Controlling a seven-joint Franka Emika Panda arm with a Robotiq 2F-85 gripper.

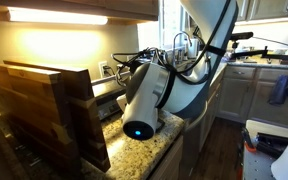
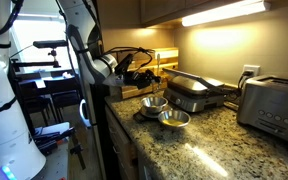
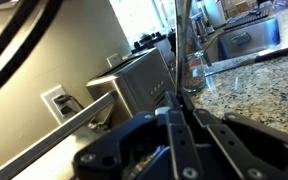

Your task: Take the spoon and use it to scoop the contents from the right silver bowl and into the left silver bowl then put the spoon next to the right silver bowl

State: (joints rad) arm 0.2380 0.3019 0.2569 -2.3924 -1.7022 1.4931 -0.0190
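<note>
In an exterior view my gripper hangs just above two shiny silver bowls on the granite counter. One bowl looks deeper and sits right under the gripper. The other bowl looks shallower and lies nearer the camera; I cannot tell their true sizes. In the wrist view the fingers are closed together on a thin metal spoon handle that sticks out past the tips. The spoon's bowl end and both bowls are hidden in the wrist view.
A panini grill and a toaster stand behind the bowls; the toaster also shows in the wrist view with a glass and a sink. Wooden boards and the arm block the remaining exterior view.
</note>
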